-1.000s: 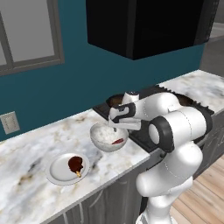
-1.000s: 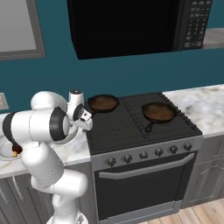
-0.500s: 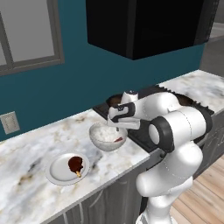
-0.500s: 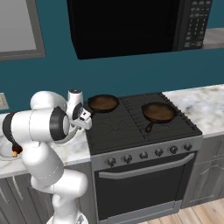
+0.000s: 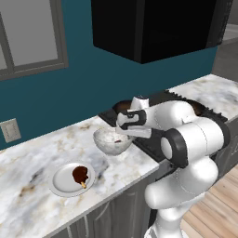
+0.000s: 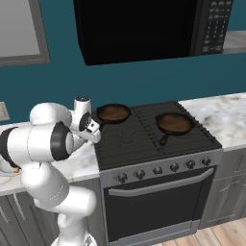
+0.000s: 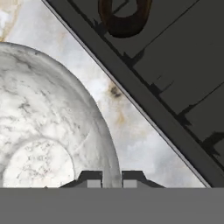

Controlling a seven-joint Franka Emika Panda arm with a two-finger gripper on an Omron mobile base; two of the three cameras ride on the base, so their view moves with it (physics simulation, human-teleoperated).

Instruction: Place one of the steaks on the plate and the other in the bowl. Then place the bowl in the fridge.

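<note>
1. Marbled table [image 5: 32, 186] runs beside the stove [image 6: 144, 139]; the bowl [image 5: 111, 142] sits near the stove's edge, the plate [image 5: 62, 183] with the dark steak [image 5: 80, 174] further left.
2. My tool [image 7: 111, 177] is pinched onto the bowl's rim, one finger each side.
3. I judge the bowl stiff, smooth and heavy; a rim grip may let it tilt.

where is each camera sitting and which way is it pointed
Left base view: behind the arm to its left, looking forward and down at the counter, plate and bowl; the white arm rises lower right.
Right base view: behind to its right, facing the stove and two skillets; arm at lower left.
Hand view: on the hand, looking down along the gripper, shut on the bowl's rim.
Both base views share the arm and stove.
</note>
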